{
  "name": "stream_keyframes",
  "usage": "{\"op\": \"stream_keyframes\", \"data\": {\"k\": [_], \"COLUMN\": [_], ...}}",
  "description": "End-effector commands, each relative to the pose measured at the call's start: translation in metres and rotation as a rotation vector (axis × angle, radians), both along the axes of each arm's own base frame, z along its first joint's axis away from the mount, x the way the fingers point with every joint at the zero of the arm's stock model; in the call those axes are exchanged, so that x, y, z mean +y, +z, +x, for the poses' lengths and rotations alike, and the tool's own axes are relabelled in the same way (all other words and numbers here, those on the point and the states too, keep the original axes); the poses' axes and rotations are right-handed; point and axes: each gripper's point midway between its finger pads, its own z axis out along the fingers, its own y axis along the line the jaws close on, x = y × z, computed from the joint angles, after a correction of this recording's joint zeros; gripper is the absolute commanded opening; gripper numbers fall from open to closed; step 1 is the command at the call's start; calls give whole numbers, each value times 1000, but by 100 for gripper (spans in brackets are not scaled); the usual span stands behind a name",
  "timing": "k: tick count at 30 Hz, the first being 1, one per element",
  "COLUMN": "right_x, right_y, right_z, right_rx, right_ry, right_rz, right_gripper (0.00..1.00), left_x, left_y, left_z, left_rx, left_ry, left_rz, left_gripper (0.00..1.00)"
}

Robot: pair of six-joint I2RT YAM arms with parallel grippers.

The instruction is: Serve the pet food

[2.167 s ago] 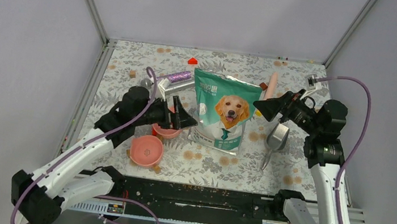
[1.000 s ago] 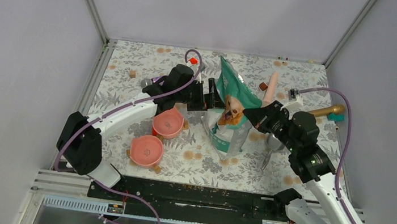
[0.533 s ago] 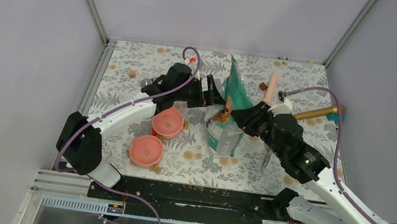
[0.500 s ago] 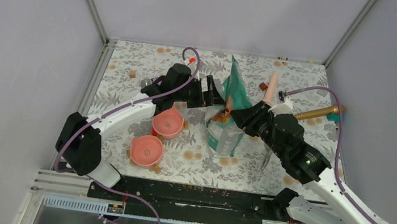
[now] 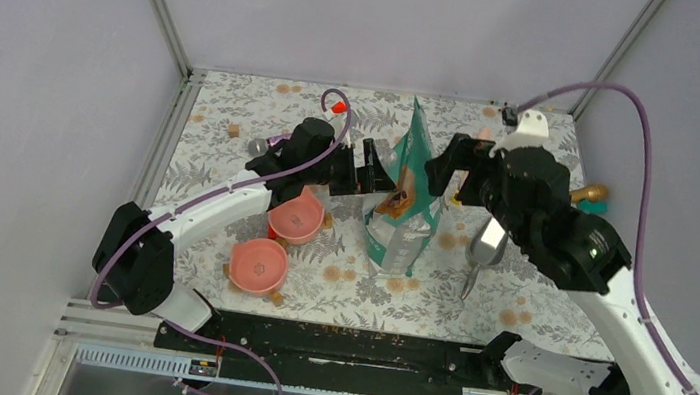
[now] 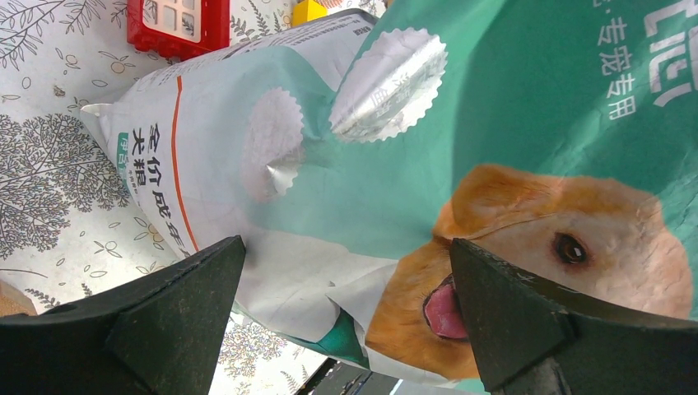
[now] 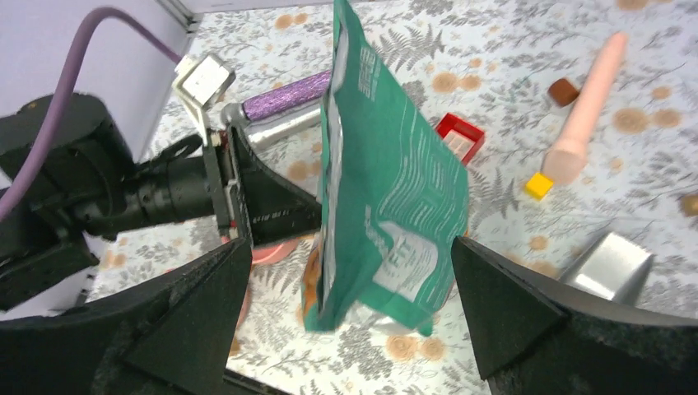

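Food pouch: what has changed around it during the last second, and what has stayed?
The right gripper kept its jaws open and rose a little. The pouch turned further edge-on. Unchanged: pouch upright, left gripper open beside it, both pink bowls in place.

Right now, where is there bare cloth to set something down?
Bare cloth along the near edge, between the near pink bowl and the metal scoop, in front of the pet food pouch. Crowded right of the pouch: red block, yellow block, pink cylinder.
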Motion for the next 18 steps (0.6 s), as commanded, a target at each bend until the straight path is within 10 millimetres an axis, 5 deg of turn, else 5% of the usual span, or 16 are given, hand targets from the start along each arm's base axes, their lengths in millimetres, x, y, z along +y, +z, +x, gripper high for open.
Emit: {"op": "stream_keyframes", "data": {"k": [1,6,18], "right_x": [-14,2,7], "right_y": [9,18,14], "right_z": [25,46,96], "right_rx": [20,65,139], "right_ry": [-8,123,96], "right_rz": [-195,-223,-262], "right_gripper": [100,99,93], "left_x": [-7,-2,9], "left_y": [18,17,29], "left_z": [-13,-17,-20], "left_rx": [-37,-37,-67], "left_ry": [-67,-60,-33], "left_rz": [-48,-28,-10], "left_gripper": [98,99,99]}}
